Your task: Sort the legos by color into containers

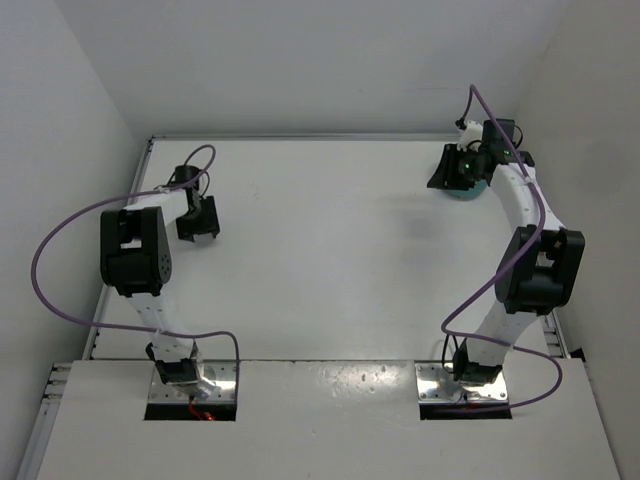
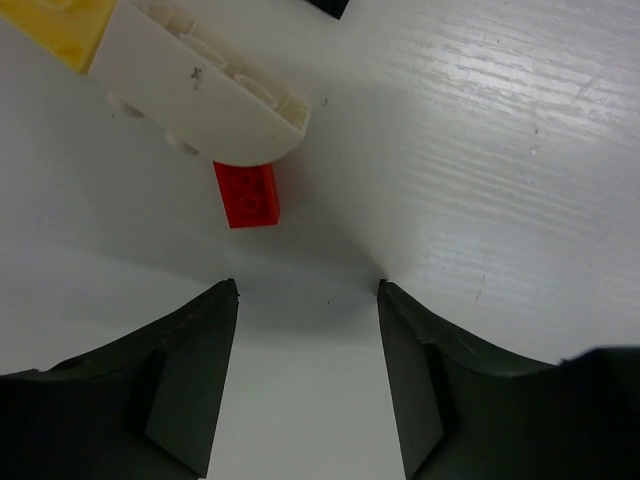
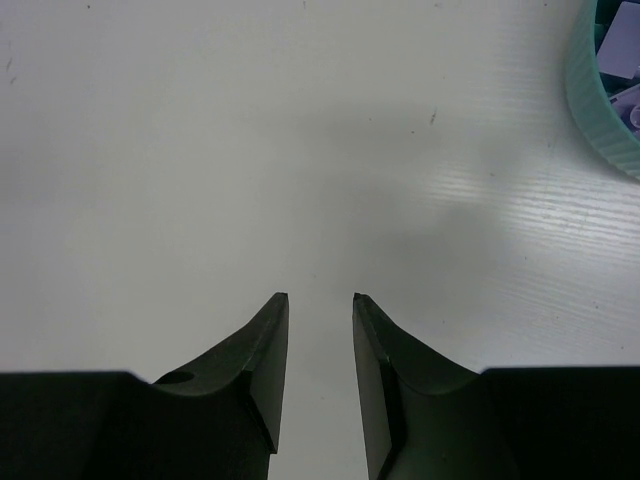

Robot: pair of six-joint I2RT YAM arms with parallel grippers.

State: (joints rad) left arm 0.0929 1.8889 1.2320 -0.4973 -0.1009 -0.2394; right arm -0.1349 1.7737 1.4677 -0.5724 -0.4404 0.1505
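In the left wrist view a small red brick (image 2: 248, 195) lies on the table just ahead of my left gripper (image 2: 308, 287), a little left of its centre line. A white rounded brick (image 2: 200, 90) touches the red brick's far end, with a yellow brick (image 2: 65, 30) at its far left and a black piece (image 2: 325, 5) at the top edge. The left gripper (image 1: 197, 222) is open and empty. The teal tub (image 3: 600, 95) shows at the top right of the right wrist view, with pale pieces inside. My right gripper (image 3: 320, 297) is narrowly open and empty beside the tub (image 1: 470, 190).
The white table (image 1: 330, 250) is walled at the back and sides. In the top view the left gripper hides the bricks and the right gripper covers most of the tub at the far right corner.
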